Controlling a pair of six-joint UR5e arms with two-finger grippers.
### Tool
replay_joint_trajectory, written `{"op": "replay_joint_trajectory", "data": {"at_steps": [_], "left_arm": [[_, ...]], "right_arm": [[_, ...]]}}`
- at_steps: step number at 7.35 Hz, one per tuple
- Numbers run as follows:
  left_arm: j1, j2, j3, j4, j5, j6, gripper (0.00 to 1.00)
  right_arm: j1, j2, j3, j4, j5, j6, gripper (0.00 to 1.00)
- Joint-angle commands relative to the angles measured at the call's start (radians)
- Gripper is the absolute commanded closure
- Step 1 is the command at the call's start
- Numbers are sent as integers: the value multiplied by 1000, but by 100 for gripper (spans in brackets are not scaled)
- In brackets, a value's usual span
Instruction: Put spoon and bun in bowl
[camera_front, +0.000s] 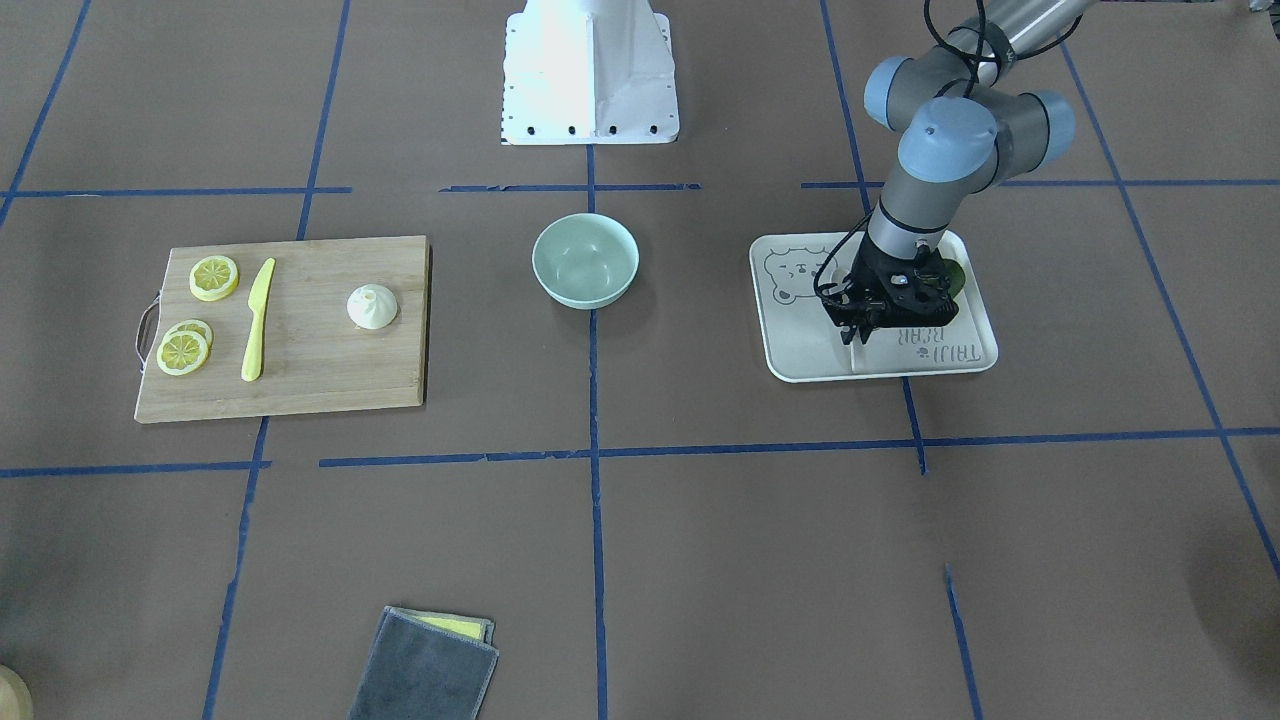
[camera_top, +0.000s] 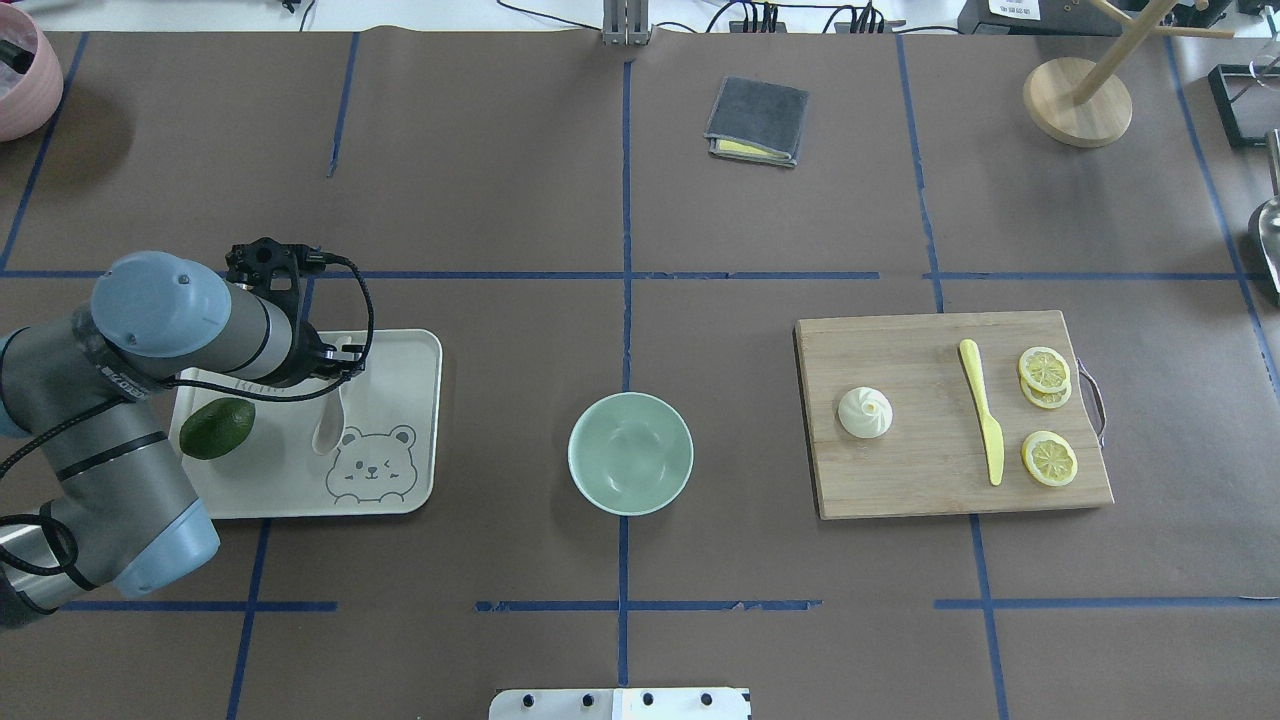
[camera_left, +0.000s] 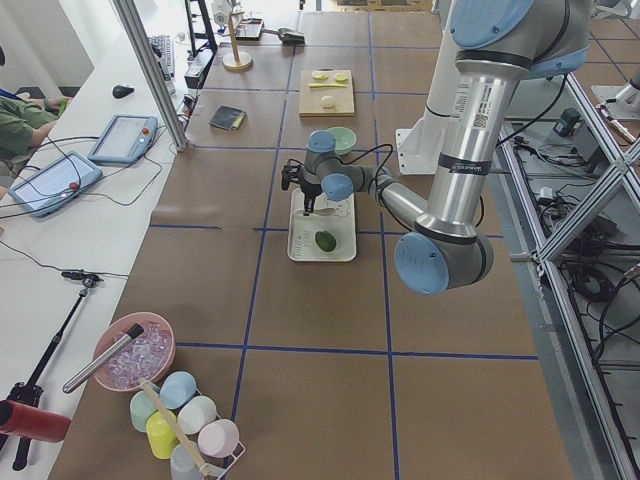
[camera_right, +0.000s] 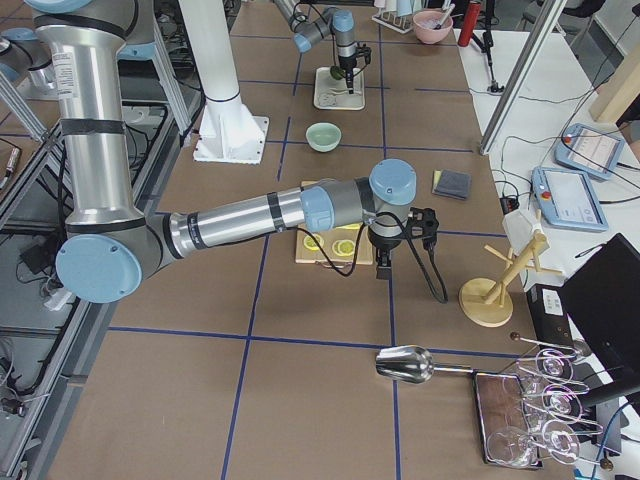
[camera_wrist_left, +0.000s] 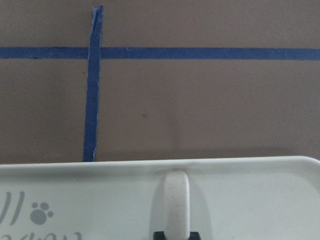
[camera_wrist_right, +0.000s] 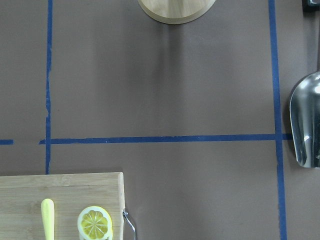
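Observation:
The off-white spoon (camera_top: 328, 425) lies on a white bear-print tray (camera_top: 400, 360) at my left side, scoop toward the robot. My left gripper (camera_top: 345, 368) is down at its handle (camera_wrist_left: 176, 205), with the jaws tight against both sides of the handle. The mint-green bowl (camera_top: 630, 452) stands empty in the table's middle. The white bun (camera_top: 865, 412) sits on the wooden cutting board (camera_top: 930, 490) to the right. My right gripper (camera_right: 382, 262) hovers past the board's far right edge; I cannot tell whether it is open or shut.
A dark green avocado (camera_top: 217, 428) lies on the tray beside the spoon. A yellow knife (camera_top: 983, 410) and lemon slices (camera_top: 1048, 458) lie on the board. A folded grey cloth (camera_top: 757, 120), a wooden stand (camera_top: 1077, 100) and a metal scoop (camera_wrist_right: 307, 125) lie further out.

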Motion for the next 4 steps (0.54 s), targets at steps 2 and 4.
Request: {"op": "replay_joint_trajectory", "data": {"at_steps": [2, 4], "left_arm": [[-50, -13, -135, 128, -8, 6, 100], [-66, -108, -122, 110, -16, -202, 100]], "right_arm": [[-122, 82, 29, 2, -3, 195, 0], [-226, 138, 29, 33, -29, 328, 0]]}}
